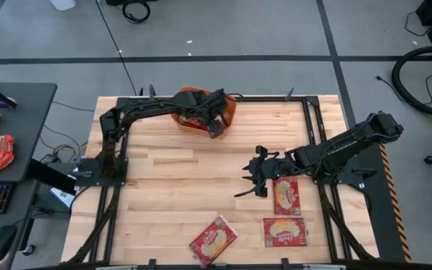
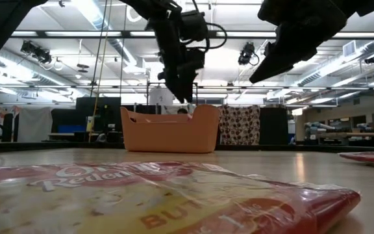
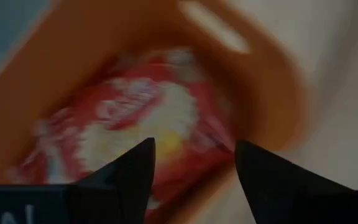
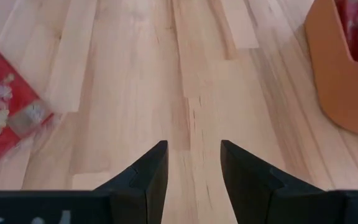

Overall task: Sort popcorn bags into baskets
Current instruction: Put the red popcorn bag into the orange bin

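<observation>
Wide bare stretch of light wooden table (image 1: 171, 180) in the middle and left: free passage. Far edge taken up by orange plastic tub with solid smooth walls (image 1: 227, 111), red foil packets lying inside (image 3: 148, 130); left gripper (image 1: 216, 127) hangs over its rim, fingers apart, blocking entry from above. Right gripper (image 1: 255, 180), fingers apart and empty, hovers mid-table, bare wood ahead of it. Three flat red foil popcorn packets clutter the near right: one (image 1: 286, 195) just beside that gripper, one (image 1: 284, 232) nearer the front edge, one (image 1: 213, 241) tilted at front centre.

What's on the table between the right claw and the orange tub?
Nothing: in the high view, only bare wood lies between the right claw and the orange tub.
</observation>
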{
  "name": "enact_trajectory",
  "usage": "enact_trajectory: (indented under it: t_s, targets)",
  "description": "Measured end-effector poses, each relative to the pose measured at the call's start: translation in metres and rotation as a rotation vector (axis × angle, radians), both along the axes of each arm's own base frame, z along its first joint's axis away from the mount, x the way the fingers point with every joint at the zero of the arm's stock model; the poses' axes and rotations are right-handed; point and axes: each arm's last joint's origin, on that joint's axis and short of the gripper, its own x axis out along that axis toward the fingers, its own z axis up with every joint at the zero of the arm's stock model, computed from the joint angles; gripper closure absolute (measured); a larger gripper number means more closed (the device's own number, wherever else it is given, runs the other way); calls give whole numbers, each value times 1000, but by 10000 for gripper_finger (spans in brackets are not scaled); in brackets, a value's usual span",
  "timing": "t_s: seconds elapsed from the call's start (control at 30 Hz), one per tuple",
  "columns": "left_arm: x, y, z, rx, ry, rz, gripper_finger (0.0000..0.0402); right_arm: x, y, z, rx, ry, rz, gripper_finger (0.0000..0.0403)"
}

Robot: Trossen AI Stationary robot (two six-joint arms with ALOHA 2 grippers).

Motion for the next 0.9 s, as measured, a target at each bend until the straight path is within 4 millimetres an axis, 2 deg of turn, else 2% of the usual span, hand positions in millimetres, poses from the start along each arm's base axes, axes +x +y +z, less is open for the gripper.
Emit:
enact_trajectory:
  t_s: [0.07, 0.17, 0.27, 0.43, 0.63, 0.9]
  targets:
    - [0, -9, 3, -77, -4, -140, 182, -3, 2, -2, -9, 30, 9, 251]
    - [5, -34, 3, -164, -8, -343, 191, -7, 6, -6, -26, 84, 51, 251]
    - [10, -63, 2, -166, 18, -484, 199, -11, 12, -8, -11, 107, 42, 251]
    - [17, -122, -1, -134, 49, -696, 209, -21, 30, -21, 21, 220, 61, 252]
    - [18, -196, 0, -147, 23, -835, 212, -28, 48, -34, 26, 301, 83, 252]
    - [15, -282, -37, -173, 91, -986, 212, -36, 58, -32, 41, 286, 53, 252]
